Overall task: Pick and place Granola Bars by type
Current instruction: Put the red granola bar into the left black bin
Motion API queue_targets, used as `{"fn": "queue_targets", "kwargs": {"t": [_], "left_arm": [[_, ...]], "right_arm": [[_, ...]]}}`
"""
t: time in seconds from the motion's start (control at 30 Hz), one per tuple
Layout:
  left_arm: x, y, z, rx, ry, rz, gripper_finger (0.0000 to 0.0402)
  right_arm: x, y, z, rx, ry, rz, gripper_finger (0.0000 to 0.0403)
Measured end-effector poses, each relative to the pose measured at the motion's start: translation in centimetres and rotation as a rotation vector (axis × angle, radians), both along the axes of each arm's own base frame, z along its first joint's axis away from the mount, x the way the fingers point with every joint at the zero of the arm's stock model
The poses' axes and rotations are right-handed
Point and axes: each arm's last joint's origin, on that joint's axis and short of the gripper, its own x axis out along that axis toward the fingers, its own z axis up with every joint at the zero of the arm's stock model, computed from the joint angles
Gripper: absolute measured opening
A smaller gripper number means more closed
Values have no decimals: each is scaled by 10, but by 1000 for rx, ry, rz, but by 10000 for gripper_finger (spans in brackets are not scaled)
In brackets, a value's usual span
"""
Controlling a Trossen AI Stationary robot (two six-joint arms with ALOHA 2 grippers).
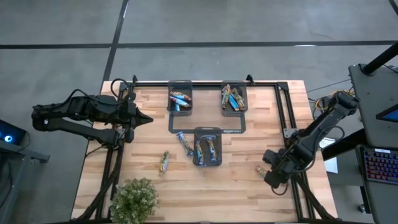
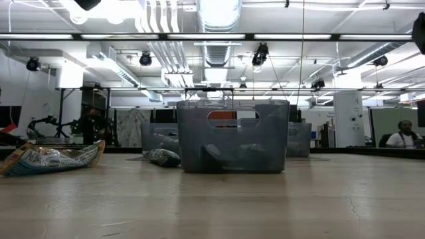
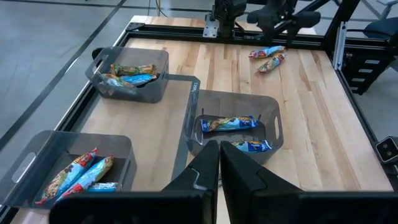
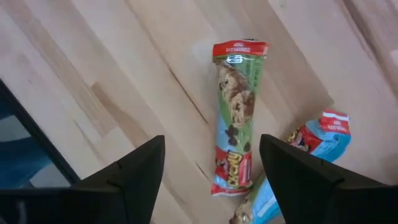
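Two wide-spread fingers of the right gripper (image 4: pixel 211 165) are hovering above the green granola bar (image 4: pixel 236 118) near the table's right edge (a blue bar (image 4: pixel 311 140) is lying just beside it), so descending centred across its width should isolate it, while the left gripper (image 3: pixel 219 163), nearly closed, is waiting at the left.
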Motion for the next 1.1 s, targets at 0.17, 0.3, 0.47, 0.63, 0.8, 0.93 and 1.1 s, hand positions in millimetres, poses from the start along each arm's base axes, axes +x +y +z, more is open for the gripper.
{"fn": "queue_targets", "kwargs": {"t": [0.17,0.3,0.47,0.63,0.8,0.93,1.1], "left_arm": [[0,0,0,0,0,0,0],[0,0,0,0,0,0,0],[0,0,0,0,0,0,0],[0,0,0,0,0,0,0],[0,0,0,0,0,-1,0],[0,0,0,0,0,0,0],[0,0,0,0,0,-1,0]], "right_arm": [[-1,-1,-11,12,-12,0,251],[-1,-1,-19,20,-20,0,251],[-3,-3,-26,13,-13,0,251],[-6,-7,-35,-3,1,1,251],[-6,-7,-42,20,-25,8,249],[-8,-8,-48,24,-29,7,249],[-9,-10,-55,25,-30,8,249]]}}
